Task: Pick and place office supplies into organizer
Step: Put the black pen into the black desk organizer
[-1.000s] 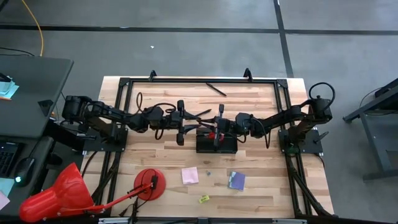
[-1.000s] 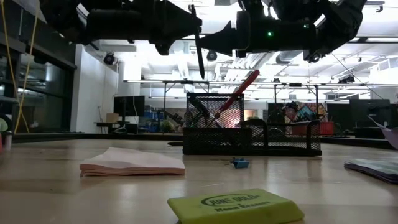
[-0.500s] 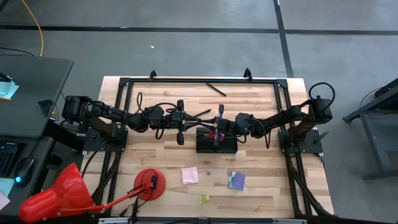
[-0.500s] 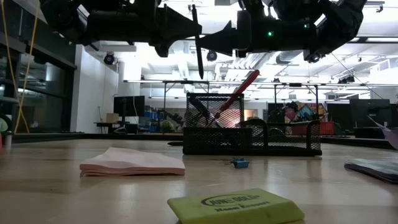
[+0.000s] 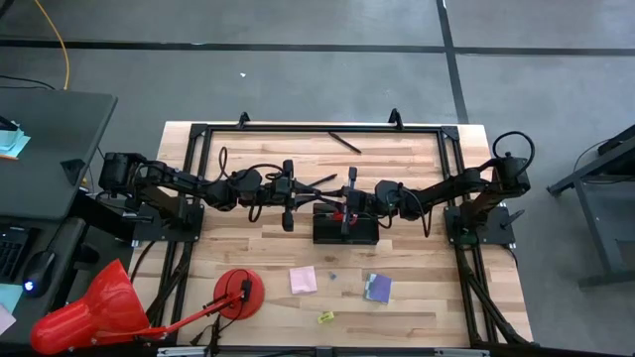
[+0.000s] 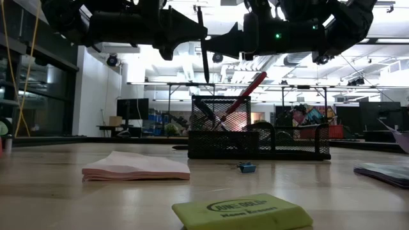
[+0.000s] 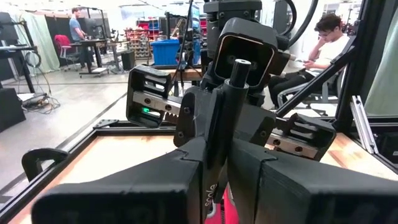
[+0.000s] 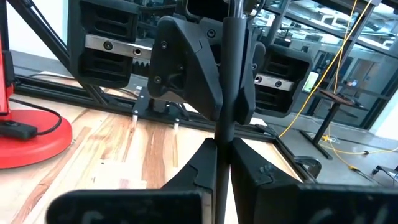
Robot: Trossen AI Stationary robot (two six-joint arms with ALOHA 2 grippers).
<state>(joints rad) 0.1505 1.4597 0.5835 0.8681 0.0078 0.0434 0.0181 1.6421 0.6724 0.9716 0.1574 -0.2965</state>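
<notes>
The pale, striped wooden worktop (image 5: 248, 149) carries the two dark arms, which meet nose to nose over its middle, just above the organizer (image 6: 259, 144). The step in hand looks like a transfer of one pen (image 6: 203, 48), which hangs upright in the air over the organizer's tall end, not yet inside it. The left pincer (image 7: 217, 168) is closed on the pen's barrel, and the right pincer (image 8: 222, 149) is clamped on the same barrel from the opposite side, so both grip it at once.

My judgement is that the next move calls for one pincer to let go cleanly, without tugging the thin shaft askew. The other must then lower the pen, tip down, into the tall cup, clear of the red-handled scissors (image 6: 246, 96) that seem to lean out of it already.

The organizer is black wire mesh, boxy, with a raised cup at one end and a low tray at the other. The pink sticky pad (image 5: 303, 280) is a soft, flat square stack, and the purple pad (image 5: 377, 288) lies near it, equally flat. The pen is slim, rigid, smooth and dark. A second dark pen (image 5: 344, 142) lies at the worktop's far edge. The yellow eraser (image 6: 241, 212) is a small matt slab with printed lettering, and a tiny blue piece (image 6: 246, 167) sits just before the organizer
</notes>
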